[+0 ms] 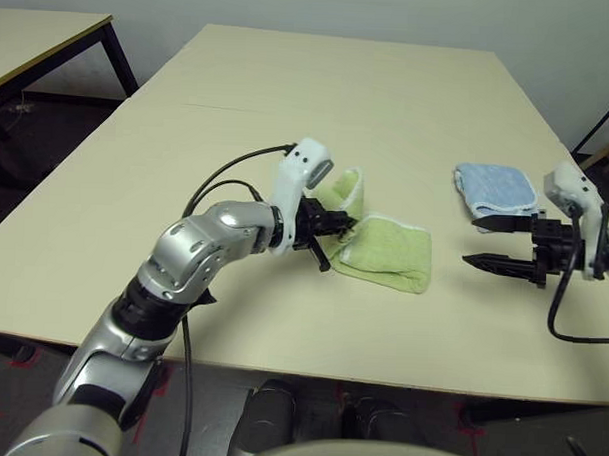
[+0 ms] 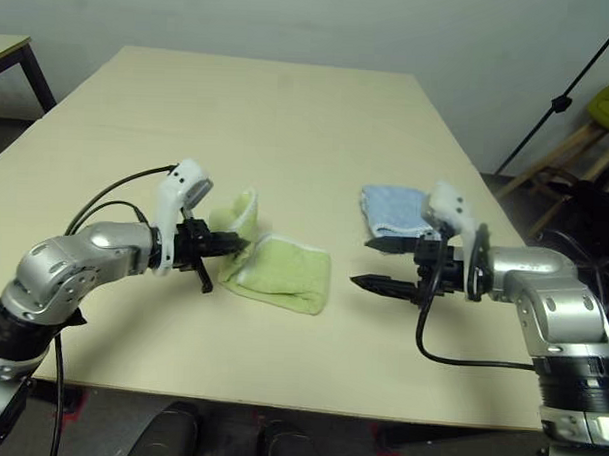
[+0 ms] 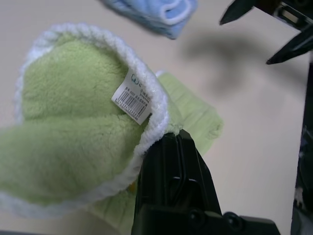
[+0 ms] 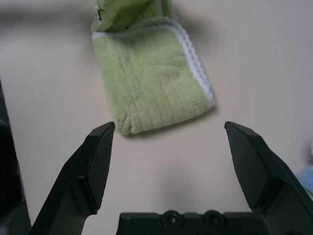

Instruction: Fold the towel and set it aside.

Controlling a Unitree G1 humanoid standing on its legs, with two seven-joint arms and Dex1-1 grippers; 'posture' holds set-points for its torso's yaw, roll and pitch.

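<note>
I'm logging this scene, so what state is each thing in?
Green towel: partly folded, one end raised.
Left gripper: shut on the towel's raised end.
Right gripper: open, holding nothing.
Blue cloth: folded, lying on the table.
Table: upright, bearing both cloths.

You have two cloths on your worktop point(image 1: 320, 78): one green towel point(image 1: 389, 253) and, right of that towel, one blue cloth point(image 1: 496, 188). Two end effectors flank the towel.
</note>
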